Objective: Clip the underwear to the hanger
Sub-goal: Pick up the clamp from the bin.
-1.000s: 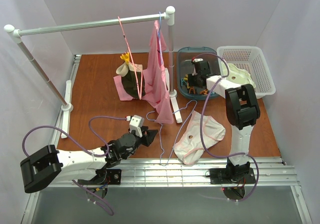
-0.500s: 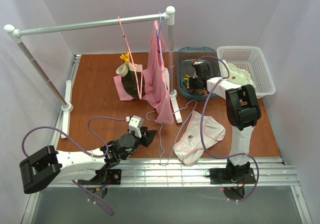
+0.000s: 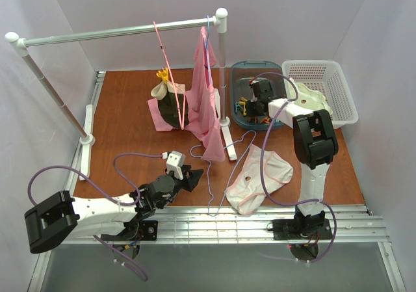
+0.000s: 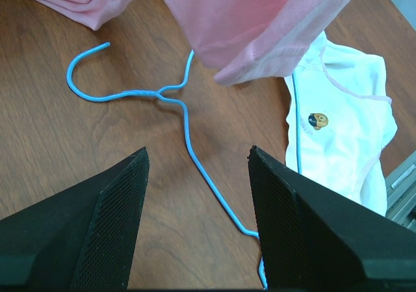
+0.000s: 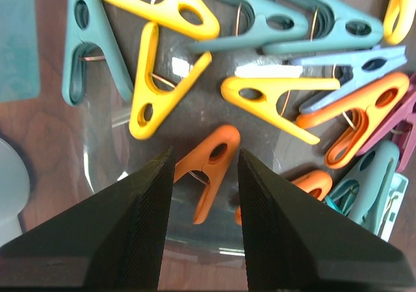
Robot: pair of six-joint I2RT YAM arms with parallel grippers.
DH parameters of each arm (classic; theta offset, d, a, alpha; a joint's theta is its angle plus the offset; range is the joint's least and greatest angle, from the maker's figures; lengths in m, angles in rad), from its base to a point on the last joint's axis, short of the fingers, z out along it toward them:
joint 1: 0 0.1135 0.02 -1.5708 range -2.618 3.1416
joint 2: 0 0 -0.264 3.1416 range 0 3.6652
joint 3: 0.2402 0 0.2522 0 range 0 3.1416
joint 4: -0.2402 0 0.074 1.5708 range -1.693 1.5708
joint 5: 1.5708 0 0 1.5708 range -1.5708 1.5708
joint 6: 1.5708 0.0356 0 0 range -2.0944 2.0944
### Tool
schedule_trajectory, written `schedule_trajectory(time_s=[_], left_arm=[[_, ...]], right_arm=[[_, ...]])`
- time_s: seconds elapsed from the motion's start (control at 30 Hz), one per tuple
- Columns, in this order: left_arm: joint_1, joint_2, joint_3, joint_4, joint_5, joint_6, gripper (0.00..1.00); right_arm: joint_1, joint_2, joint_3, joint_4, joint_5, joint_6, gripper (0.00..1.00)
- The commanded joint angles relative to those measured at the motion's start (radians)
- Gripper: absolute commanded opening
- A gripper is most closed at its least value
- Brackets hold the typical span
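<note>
**Blue wire on brown wood, briefs alongside**

Seen from above, the hanger [image 3: 209,189] lies flat on the wooden table [image 3: 123,123] toward 6 o'clock, with its hook pointing to 10 o'clock. The underwear [image 3: 260,175] is spread on the wood at 5 o'clock, just to 3 o'clock of the hanger. One blue arm of the wire runs across its left part. A small bear print shows on the white cloth in the left wrist view.

The left gripper [image 3: 198,173] hangs low over the hanger's neck. Its jaws stand wide and hold nothing, and the wire passes under the gap between them.

The right gripper [image 5: 205,152] is at 1 o'clock inside the teal tray [image 3: 237,77], which holds a heap of yellow, teal, orange, purple and pale blue pegs. Its jaws stand narrow on either side of one orange peg [image 5: 208,168]. I cannot tell whether the pads press on the peg.

A white basket [image 3: 338,84] sits just to 3 o'clock of the tray. A pink garment [image 3: 205,103] hangs from the rail [image 3: 117,33] at 12 o'clock.
</note>
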Motion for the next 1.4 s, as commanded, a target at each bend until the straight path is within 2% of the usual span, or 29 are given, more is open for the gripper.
schedule_trajectory(time_s=[0.0, 0.4, 0.5, 0.63, 0.9, 1.37], left_arm=[[-0.004, -0.014, -0.010, -0.003, -0.014, 0.008, 0.55], [-0.006, -0.083, -0.042, -0.016, -0.015, 0.011, 0.55], [-0.004, -0.109, -0.045, -0.029, -0.021, 0.014, 0.55], [-0.004, -0.112, -0.047, -0.028, -0.018, 0.017, 0.55], [-0.006, -0.063, -0.022, 0.003, 0.005, 0.035, 0.55], [-0.006, -0.111, -0.034, -0.028, 0.003, 0.023, 0.54]], right_arm=[[0.000, 0.003, 0.007, -0.039, 0.011, 0.017, 0.34], [0.010, 0.063, 0.048, -0.085, 0.014, 0.036, 0.35], [0.011, 0.082, 0.077, -0.101, 0.025, 0.025, 0.31], [0.011, 0.082, 0.094, -0.118, 0.036, 0.013, 0.16], [0.011, 0.042, 0.104, -0.130, 0.059, 0.003, 0.01], [0.025, -0.027, 0.075, -0.135, 0.062, 0.008, 0.01]])
